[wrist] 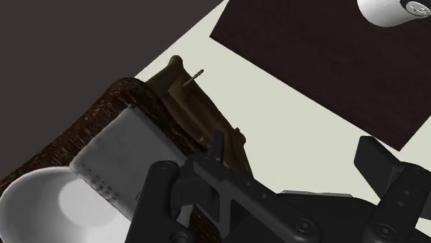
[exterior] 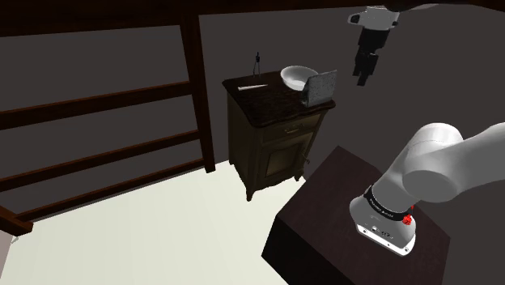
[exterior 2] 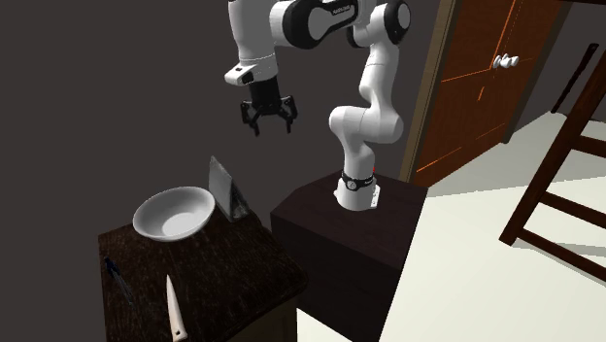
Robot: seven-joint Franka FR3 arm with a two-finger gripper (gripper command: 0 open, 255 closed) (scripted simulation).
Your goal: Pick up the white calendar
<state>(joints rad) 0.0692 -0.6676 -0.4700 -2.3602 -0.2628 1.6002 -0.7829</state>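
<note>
On bench [exterior: 271, 104]: calendar [exterior: 320, 87] stands upright at the corner nearest the stand [exterior: 332, 202], just beside bowl [exterior: 298, 77].
Claw [exterior 2: 269, 121]: fingers wide apart, empty, high above bench level.
Calendar to claw: below it, offset sideways, well apart, no contact.
Knife [exterior 2: 175, 309]: flat on bench, beyond bowl.

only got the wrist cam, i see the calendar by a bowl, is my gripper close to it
observer: No. In the second exterior view the gripper hangs open in the air well above the grey calendar, touching nothing.
operator: is it standing or lying flat
observer: Standing, at the edge of the dark cabinet's top, right beside the white bowl.
operator: anything else on there
observer: A pale knife-like piece lies flat at the top's other end, past the bowl.
</note>
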